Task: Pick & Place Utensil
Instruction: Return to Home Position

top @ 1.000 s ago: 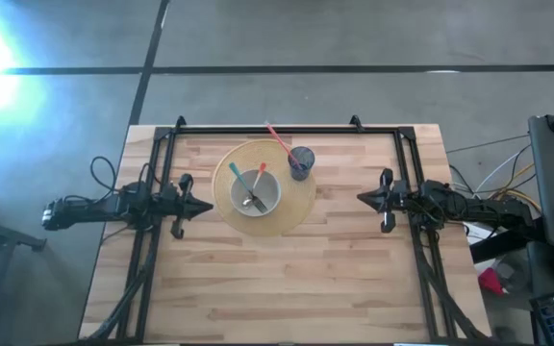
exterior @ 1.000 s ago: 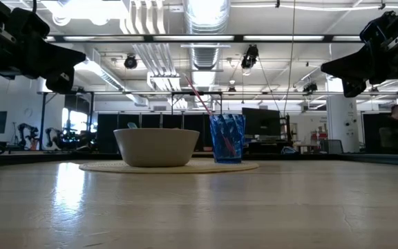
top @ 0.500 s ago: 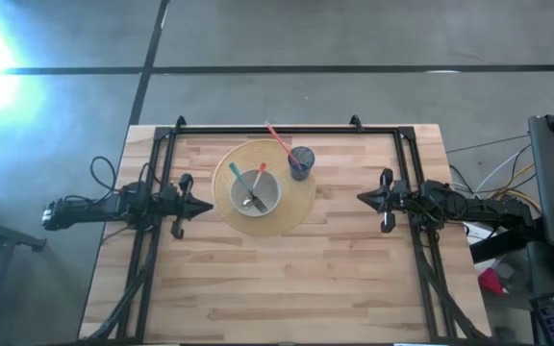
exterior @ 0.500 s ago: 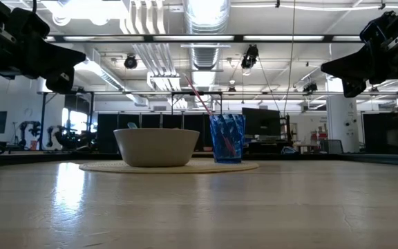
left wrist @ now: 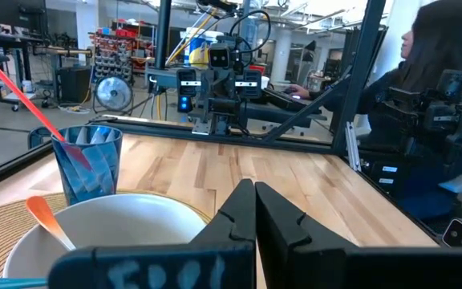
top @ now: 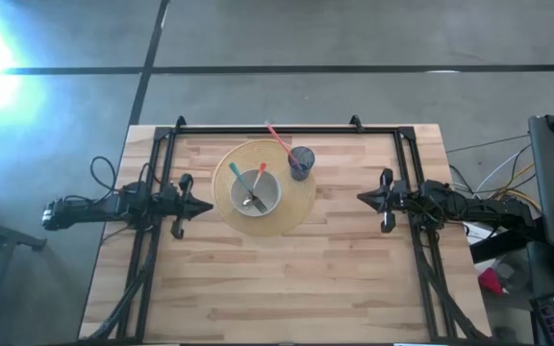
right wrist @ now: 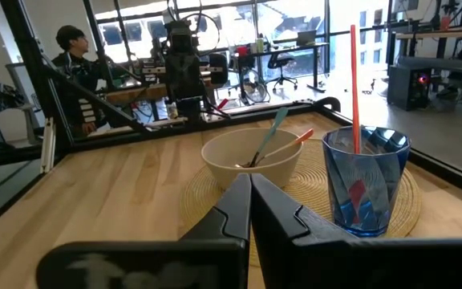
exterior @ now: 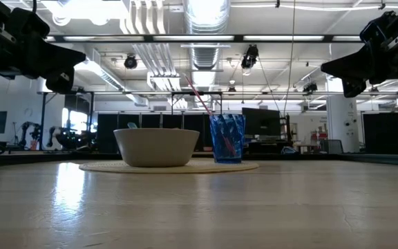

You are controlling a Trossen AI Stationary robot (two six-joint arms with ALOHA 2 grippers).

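Observation:
A white bowl sits on a round woven mat and holds two utensils, one with a teal handle and one with an orange handle, leaning on its rim. A blue cup on the mat's far right part holds a red-handled utensil. My left gripper hovers shut, left of the bowl, above the table. My right gripper hovers shut, right of the mat. The bowl and cup show ahead of the right fingers.
A black metal frame runs along the table's far edge and down both sides. Bare wood lies between the mat and the table's near edge. A person sits beyond the table's left side, another beyond its right side.

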